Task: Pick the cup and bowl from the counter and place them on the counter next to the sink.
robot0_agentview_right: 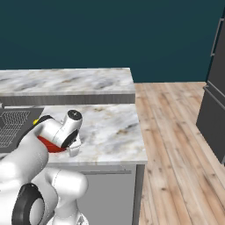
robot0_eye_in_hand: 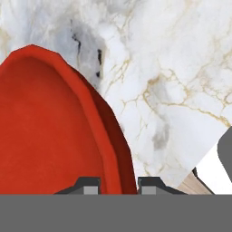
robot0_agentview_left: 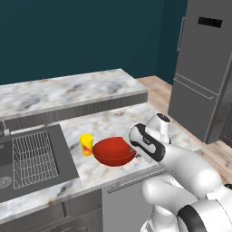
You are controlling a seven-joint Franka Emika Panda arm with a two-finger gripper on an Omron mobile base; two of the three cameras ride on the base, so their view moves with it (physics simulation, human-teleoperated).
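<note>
The gripper [robot0_eye_in_hand: 118, 185] is closed narrowly on the rim of the red bowl [robot0_agentview_left: 113, 151], one finger inside the wall and one outside. The bowl is on the marble counter [robot0_agentview_left: 113, 122] just right of the yellow cup [robot0_agentview_left: 86, 144], which stands beside the sink [robot0_agentview_left: 31, 161].

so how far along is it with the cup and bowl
Done: the cup stands on the counter beside the sink. In hand: the gripper straddles the bowl rim, one finger each side. Left: setting the bowl down and letting go.
</note>
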